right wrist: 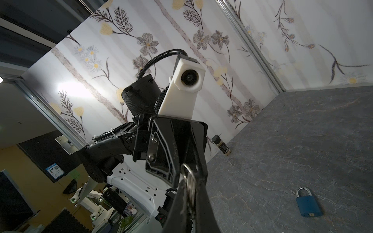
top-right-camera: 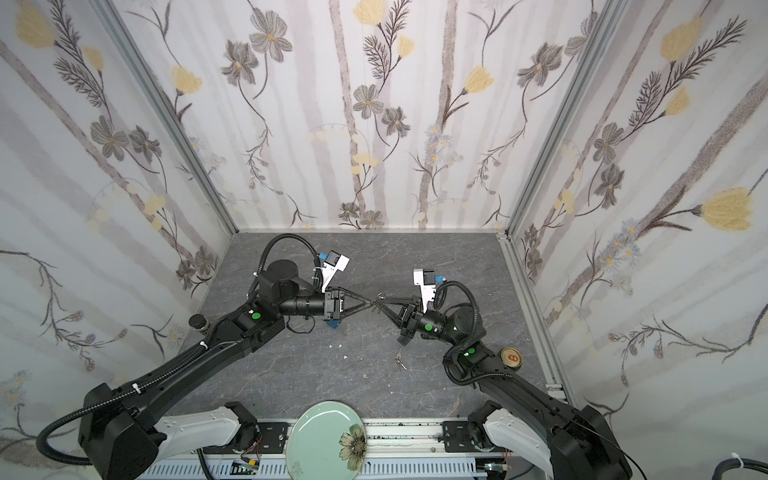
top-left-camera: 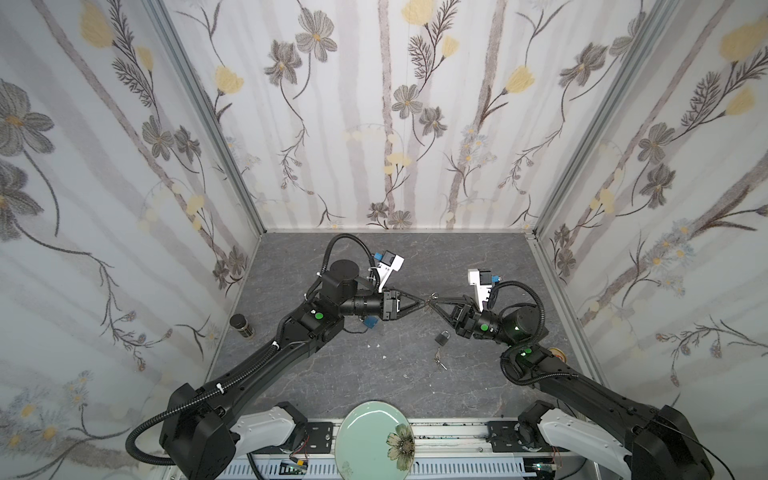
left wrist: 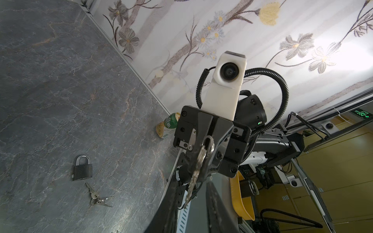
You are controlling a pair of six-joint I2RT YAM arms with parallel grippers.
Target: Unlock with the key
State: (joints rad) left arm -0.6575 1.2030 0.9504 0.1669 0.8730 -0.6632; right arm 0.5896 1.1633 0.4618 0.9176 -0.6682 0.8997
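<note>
My right gripper clamps the key bunch in mid-air, seemingly offering one blade to my left gripper, whose grip I cannot tell, while the padlock lies on the tabletop at 5 o'clock of them

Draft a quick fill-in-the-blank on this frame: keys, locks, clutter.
1. The right gripper is shut on a ring of ____.
2. The padlock lying next to the loose keys is ____ in colour.
3. The second padlock is ____ in colour.
4. The green plate at the front carries a ____ design.

Missing words: keys; black; blue; flower.
</note>
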